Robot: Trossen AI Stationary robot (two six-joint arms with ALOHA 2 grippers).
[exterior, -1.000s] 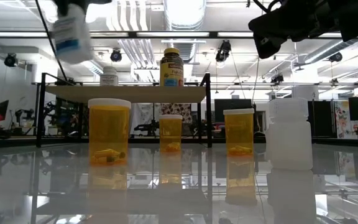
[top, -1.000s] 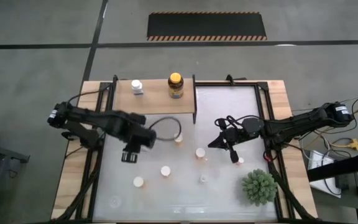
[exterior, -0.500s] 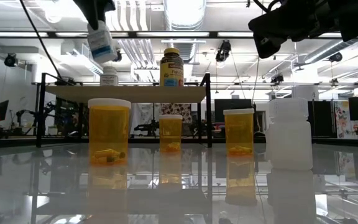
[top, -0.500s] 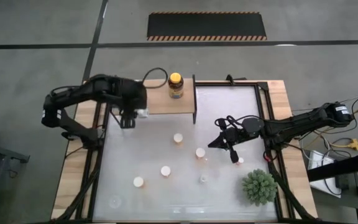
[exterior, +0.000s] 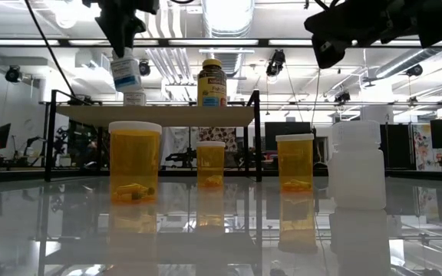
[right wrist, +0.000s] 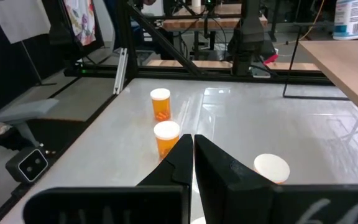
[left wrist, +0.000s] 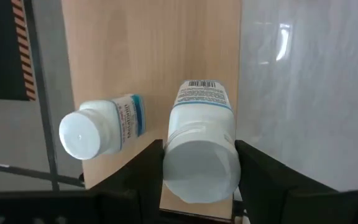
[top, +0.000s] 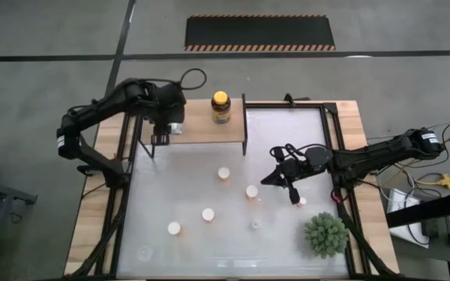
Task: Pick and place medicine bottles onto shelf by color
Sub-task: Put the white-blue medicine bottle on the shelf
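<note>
My left gripper (top: pixel 169 125) hovers over the left part of the light-wood shelf (top: pixel 198 129), shut on a white medicine bottle (left wrist: pixel 201 134) with a blue label. A second white bottle (left wrist: pixel 101 129) stands on the shelf beside it, and the dark amber yellow-capped jar (top: pixel 221 107) stands further right. Several orange bottles (top: pixel 223 173) (top: pixel 251 191) (top: pixel 208 214) stand on the white tabletop. My right gripper (top: pixel 276 178) waits shut above the table's right half, clear of them. My left gripper pinches the white bottle at its cap end (left wrist: pixel 201 168) between the two fingers (left wrist: pixel 145 168), coming from above and pointing down. The bottle hangs below the fingers, nearly upright, lifted clear above the shelf board (exterior: pixel 125 73).
A larger white bottle (exterior: pixel 357 165) stands on the table's right side in the low view. A spiky green plant (top: pixel 324 234) sits at the near right corner. Black frame rails (top: pixel 127 195) run along the table's sides. The shelf's black legs (exterior: pixel 48 142) stand on the tabletop.
My left gripper has carried the white bottle from above the table's left middle toward the far edge and now holds it over the shelf's left part, beside the white bottle standing there. The held bottle has come from tilted to nearly upright.
</note>
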